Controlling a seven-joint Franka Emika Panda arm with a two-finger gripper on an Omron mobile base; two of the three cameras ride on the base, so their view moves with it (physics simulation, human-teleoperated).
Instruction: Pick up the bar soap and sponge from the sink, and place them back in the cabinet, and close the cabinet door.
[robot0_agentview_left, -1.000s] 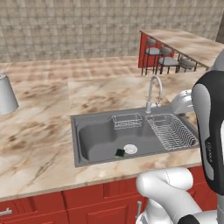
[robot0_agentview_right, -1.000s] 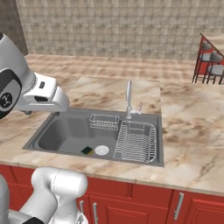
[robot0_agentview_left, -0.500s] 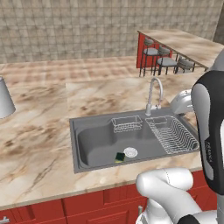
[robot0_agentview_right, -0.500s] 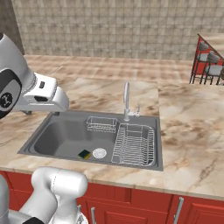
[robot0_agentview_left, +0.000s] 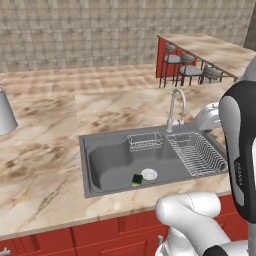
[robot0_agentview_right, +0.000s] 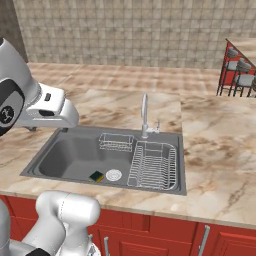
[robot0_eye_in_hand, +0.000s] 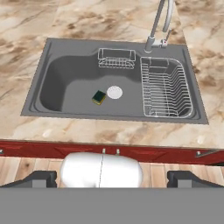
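The sink (robot0_agentview_left: 95, 150) (robot0_agentview_right: 55, 147) (robot0_eye_in_hand: 52, 74) is a grey steel basin set in the marble counter. On its floor lies the sponge (robot0_agentview_left: 136, 179) (robot0_agentview_right: 96, 176) (robot0_eye_in_hand: 99, 97), dark green face up with a yellow edge, just left of the round white drain (robot0_eye_in_hand: 114, 92). My gripper (robot0_eye_in_hand: 112, 178) hovers high above the counter's front edge and looks down into the basin. It is open, with its dark fingertips (robot0_eye_in_hand: 41, 178) far apart and nothing between them. The bar soap is out of view.
A chrome tap (robot0_agentview_left: 176, 107) (robot0_agentview_right: 145, 115) stands behind the basin. A wire dish rack (robot0_agentview_left: 197, 152) (robot0_eye_in_hand: 164, 87) fills its right side, and a small wire basket (robot0_eye_in_hand: 116, 57) hangs at the back. Red cabinets (robot0_agentview_right: 165, 235) run under the counter. A grey vessel (robot0_agentview_left: 5, 117) stands far left.
The whole scene has slid slightly in both base views, so the cameras have moved a little. The sponge still lies beside the drain.
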